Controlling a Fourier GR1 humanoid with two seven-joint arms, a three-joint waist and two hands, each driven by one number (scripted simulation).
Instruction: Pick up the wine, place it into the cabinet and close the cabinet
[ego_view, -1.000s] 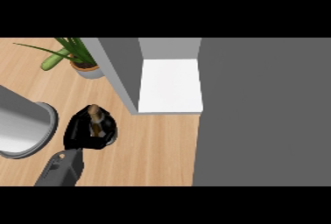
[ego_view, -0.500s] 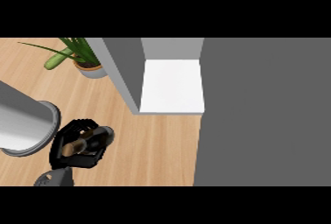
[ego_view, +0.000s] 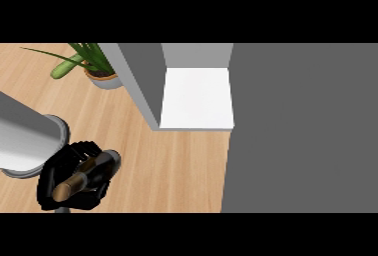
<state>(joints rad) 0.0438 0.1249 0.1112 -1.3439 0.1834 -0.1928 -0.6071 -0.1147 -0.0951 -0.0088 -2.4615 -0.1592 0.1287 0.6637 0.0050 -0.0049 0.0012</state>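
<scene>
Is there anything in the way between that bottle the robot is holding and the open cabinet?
Nothing visible. The robot hand is curled round the wine bottle at lower left, and only bare wooden counter lies between it and the cabinet's white shelf. The potted plant and the grey cylinder stand aside.

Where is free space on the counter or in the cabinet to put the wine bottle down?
The white cabinet floor is bare. The wooden counter is free in front of the cabinet, between the hand holding the wine bottle and the grey door. It is crowded at left: grey cylinder, potted plant.
</scene>
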